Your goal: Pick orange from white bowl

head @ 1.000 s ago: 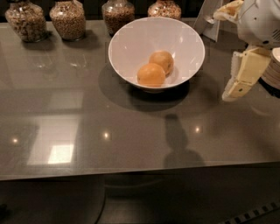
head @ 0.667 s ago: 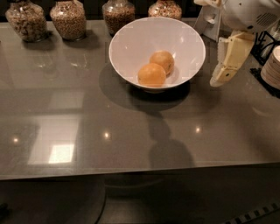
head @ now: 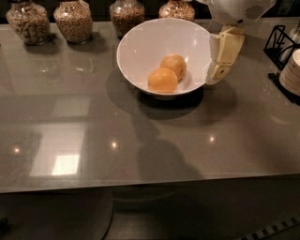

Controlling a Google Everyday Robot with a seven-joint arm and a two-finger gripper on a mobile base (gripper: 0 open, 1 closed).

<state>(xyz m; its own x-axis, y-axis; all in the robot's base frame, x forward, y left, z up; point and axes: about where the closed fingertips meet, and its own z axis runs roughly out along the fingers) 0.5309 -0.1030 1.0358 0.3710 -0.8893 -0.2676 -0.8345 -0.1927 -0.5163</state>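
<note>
White bowl point(head: 140, 42) sat toward the back of the grey, glossy tabletop point(head: 93, 140) w/ two oranges inside, touching each other: front orange point(head: 162, 80) low in the bowl, back orange point(head: 174, 65) just behind it & a bit to the right. Cream-coloured hand point(head: 216, 75) hung down from the white arm point(head: 234, 9) at the bowl's right rim, apart from both oranges; whether it touched the rim, couldn't tell. Hand was wide apart. Four glass jars point(head: 72, 21) of grains stood in a row behind the bowl. Black wire rack point(head: 279, 42) & a stack of plates point(head: 291, 72) were at far right
</note>
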